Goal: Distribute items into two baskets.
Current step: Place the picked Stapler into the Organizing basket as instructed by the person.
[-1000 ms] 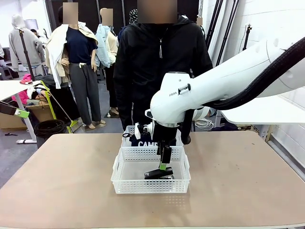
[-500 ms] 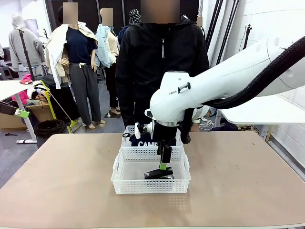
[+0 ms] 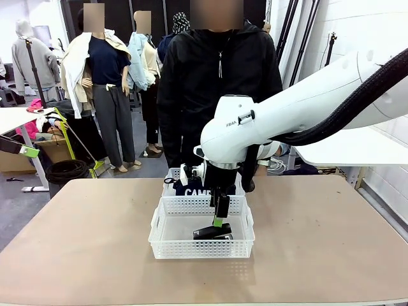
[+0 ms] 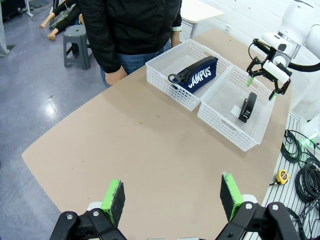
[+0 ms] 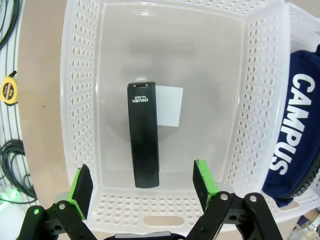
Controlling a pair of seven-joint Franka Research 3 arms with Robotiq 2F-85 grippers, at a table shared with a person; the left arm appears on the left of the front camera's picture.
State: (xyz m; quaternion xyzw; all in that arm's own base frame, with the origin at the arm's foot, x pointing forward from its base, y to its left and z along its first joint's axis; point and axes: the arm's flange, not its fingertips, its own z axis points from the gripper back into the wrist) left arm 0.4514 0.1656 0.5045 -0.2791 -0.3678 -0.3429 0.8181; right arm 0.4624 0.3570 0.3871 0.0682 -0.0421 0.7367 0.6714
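Navy pouch (image 5: 295, 135) reads "CAMPUS".

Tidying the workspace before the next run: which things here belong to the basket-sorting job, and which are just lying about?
Job:
navy CAMPUS pouch in the far basket
black stapler in the near basket

Lying about:
yellow tape measure beside the cables

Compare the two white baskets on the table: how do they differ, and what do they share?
The near basket holds a black stapler and a white slip; the far basket holds a navy CAMPUS pouch. The right gripper hangs open over the near basket, not the far one. Both are white, perforated and set side by side.
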